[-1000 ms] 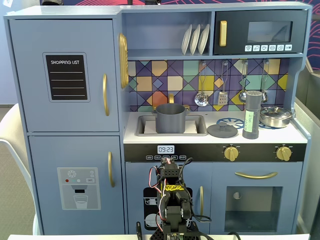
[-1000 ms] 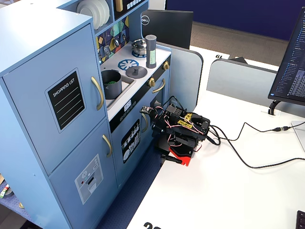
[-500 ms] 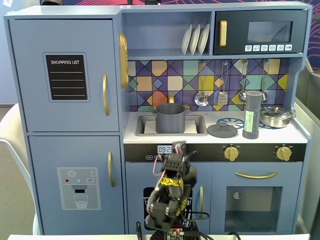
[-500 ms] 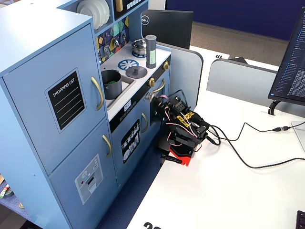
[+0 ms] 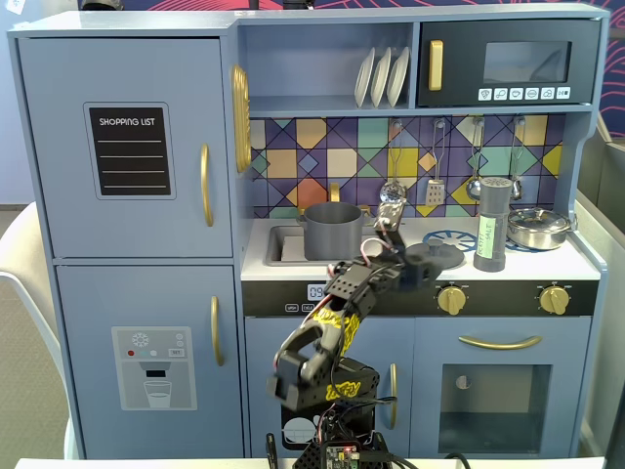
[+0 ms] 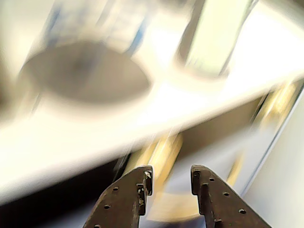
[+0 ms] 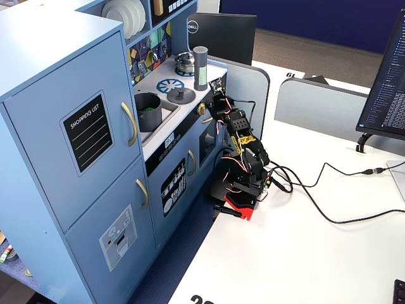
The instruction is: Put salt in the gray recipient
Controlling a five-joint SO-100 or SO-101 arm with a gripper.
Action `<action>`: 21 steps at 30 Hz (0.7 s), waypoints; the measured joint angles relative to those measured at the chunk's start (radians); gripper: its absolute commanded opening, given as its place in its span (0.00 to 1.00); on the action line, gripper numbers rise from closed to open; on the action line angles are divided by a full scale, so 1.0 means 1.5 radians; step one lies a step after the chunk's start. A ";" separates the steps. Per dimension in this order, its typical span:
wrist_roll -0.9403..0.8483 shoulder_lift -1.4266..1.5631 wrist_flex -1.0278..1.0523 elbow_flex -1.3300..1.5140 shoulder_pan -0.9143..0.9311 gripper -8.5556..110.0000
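Toy kitchen [image 5: 127,147] in pale blue, standing against a white desk [image 7: 304,253] that carries the black arm [image 5: 327,362] on its red base [image 7: 239,206]. The upper left door bears a black panel headed "SHOPPING LIST" [image 5: 128,149] above ruled blank lines; the same panel appears in the other fixed view [image 7: 88,130].

The salt [image 5: 493,225], a tall dark-gray shaker with a lighter cap, stands upright on the right part of the counter, just beside the shiny steel pan [image 5: 539,228]. Its pale green label runs vertically; the lettering on it is too small to read. In the angled fixed view the salt [image 7: 200,68] stands at the far end of the counter, near the pan [image 7: 185,61].

The gray recipient [image 5: 333,231], a matte dark-gray pot, sits in the sink at the left of the counter, well apart from the salt. From the angled fixed view something green shows inside the pot [image 7: 148,109]. A flat gray lid with a knob [image 7: 181,94] lies on the counter between pot and salt.

The hand [image 6: 169,178] is empty, its two fingers parted with a clear gap between them; the wrist view is heavily blurred, showing only a dark oval and a pale upright shape above the white counter edge. In the frontal fixed view the hand [image 5: 391,227] is raised at counter height between pot and salt, touching neither.

A monitor behind the kitchen carries the "DELL" logo [image 7: 192,27].
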 measured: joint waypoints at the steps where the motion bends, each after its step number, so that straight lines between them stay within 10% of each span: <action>1: 0.000 -0.014 -0.044 0.000 0.010 0.07; 12: 0.022 -0.164 -0.321 -0.007 0.044 0.08; 21: 0.106 -0.282 -0.394 -0.074 0.072 0.51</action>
